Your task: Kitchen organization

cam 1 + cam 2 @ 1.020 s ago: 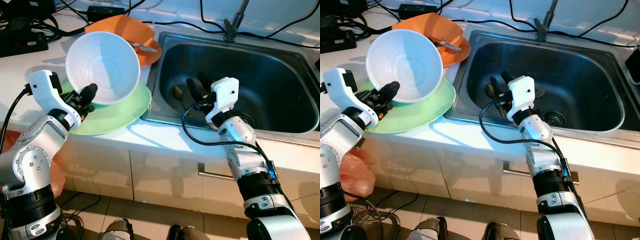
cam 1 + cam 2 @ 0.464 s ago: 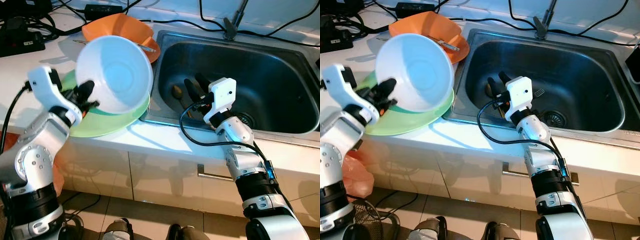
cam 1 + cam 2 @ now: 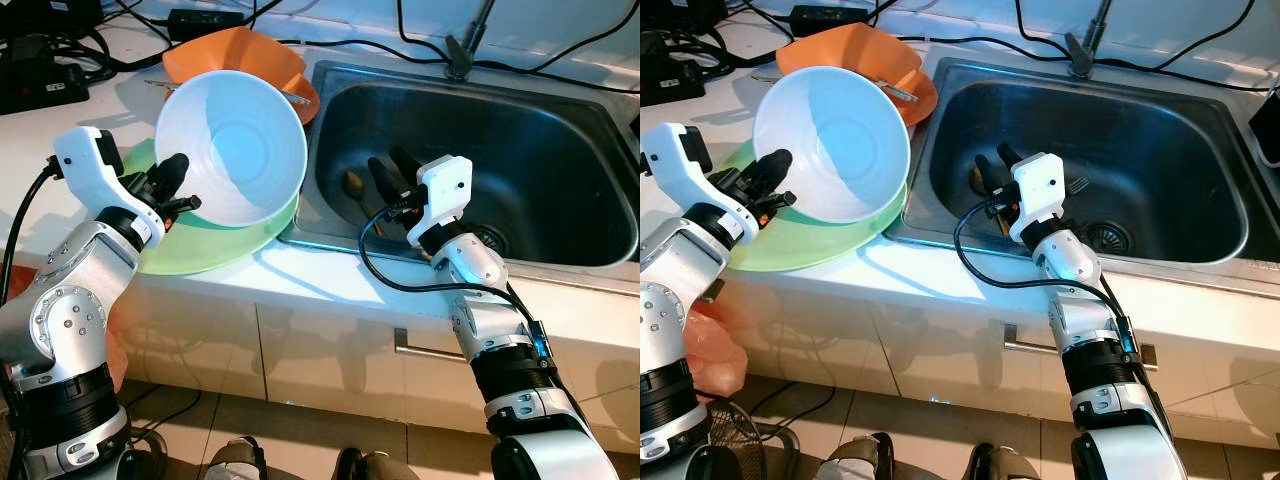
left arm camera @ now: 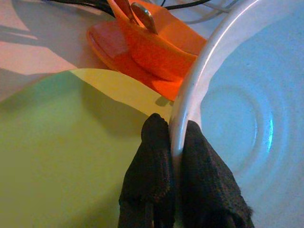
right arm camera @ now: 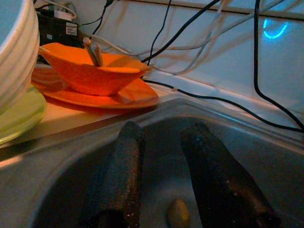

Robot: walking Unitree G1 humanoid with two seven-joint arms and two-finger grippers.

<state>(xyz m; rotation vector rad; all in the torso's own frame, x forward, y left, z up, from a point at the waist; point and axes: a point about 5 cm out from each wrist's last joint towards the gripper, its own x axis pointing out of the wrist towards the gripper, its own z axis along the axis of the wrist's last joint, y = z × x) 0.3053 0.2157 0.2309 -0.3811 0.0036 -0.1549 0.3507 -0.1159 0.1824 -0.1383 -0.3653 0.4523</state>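
A large white bowl is tilted on its side over a green plate on the counter left of the sink. My left gripper is shut on the bowl's rim; in the left wrist view the rim runs between the two black fingers. My right gripper is open inside the steel sink, fingers apart above a spoon on the sink floor. In the right wrist view the fingers frame that spoon.
An orange bowl with a utensil in it sits on an orange plate behind the white bowl. Black cables and a power strip lie along the back of the counter. A faucet stands behind the sink. Cabinet fronts are below.
The white bowl has swung right towards the sink and tilted further over the green plate, still in my left gripper. My right gripper has barely moved.
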